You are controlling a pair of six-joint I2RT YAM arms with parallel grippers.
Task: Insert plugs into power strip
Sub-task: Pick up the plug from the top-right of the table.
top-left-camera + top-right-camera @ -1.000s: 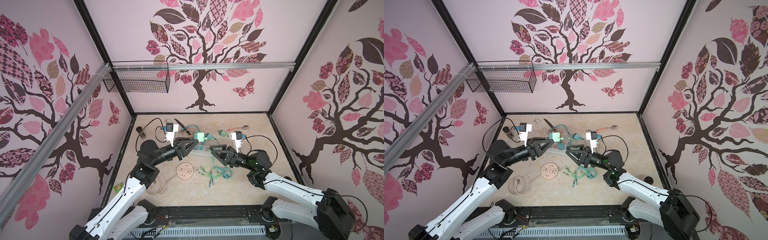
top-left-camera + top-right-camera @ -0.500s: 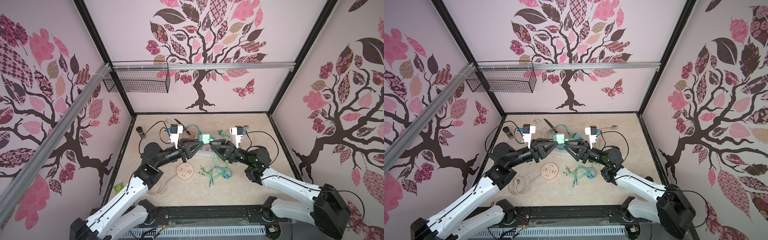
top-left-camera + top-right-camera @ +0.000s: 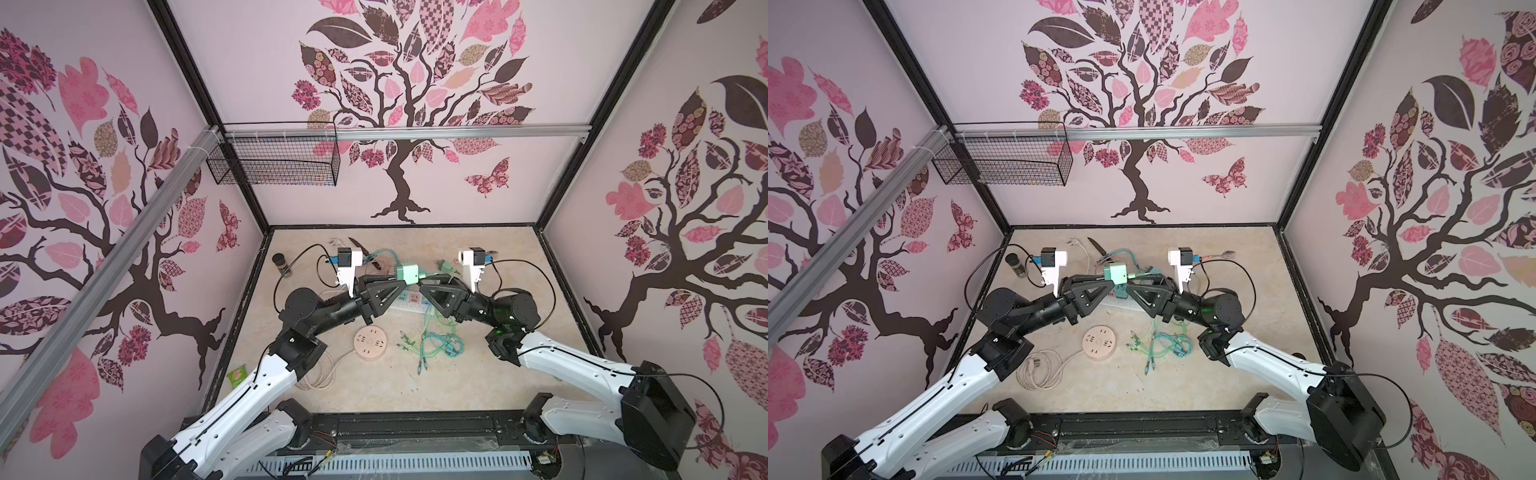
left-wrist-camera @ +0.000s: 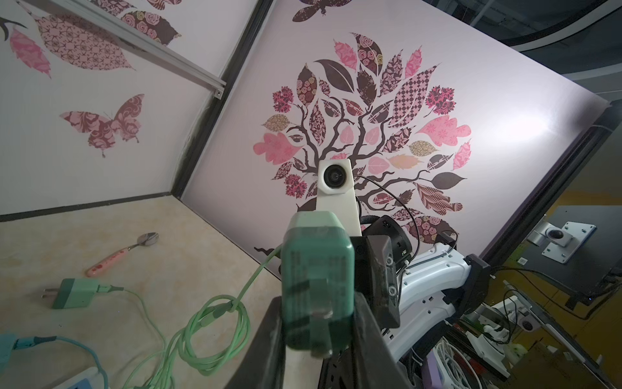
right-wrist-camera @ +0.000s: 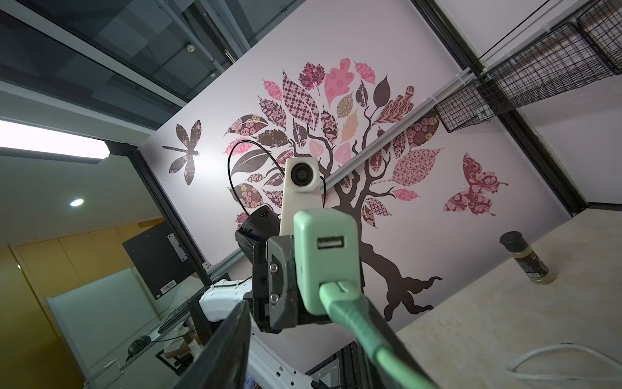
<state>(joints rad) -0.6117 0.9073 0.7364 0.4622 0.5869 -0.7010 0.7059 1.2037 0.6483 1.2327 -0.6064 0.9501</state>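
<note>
Left tool (image 3: 402, 279) clamps mint plug (image 3: 409, 274): prongs (image 4: 319, 303) face left wrist view, USB port (image 5: 330, 242) right wrist's; right tool (image 3: 423, 286) parted beside plug.

1. The left gripper (image 3: 401, 281) and right gripper (image 3: 422, 286) are meeting tip to tip above the power strip (image 3: 409, 300), blocking most of it from overhead
2. A mint plug (image 3: 407, 274) is filling the gap between them
3. A cable tangle (image 3: 432, 345) is sprawling just in front of the strip, with a round socket disc (image 3: 371, 343) and a coiled cord (image 3: 320, 376) lying toward the left arm's side
4. A jar (image 3: 281, 262), a knife (image 3: 356, 245) and a second plug (image 3: 444, 266) are crowding the back
5. The tabletop (image 3: 395, 395) is lying bare along the front, giving room to pass
</note>
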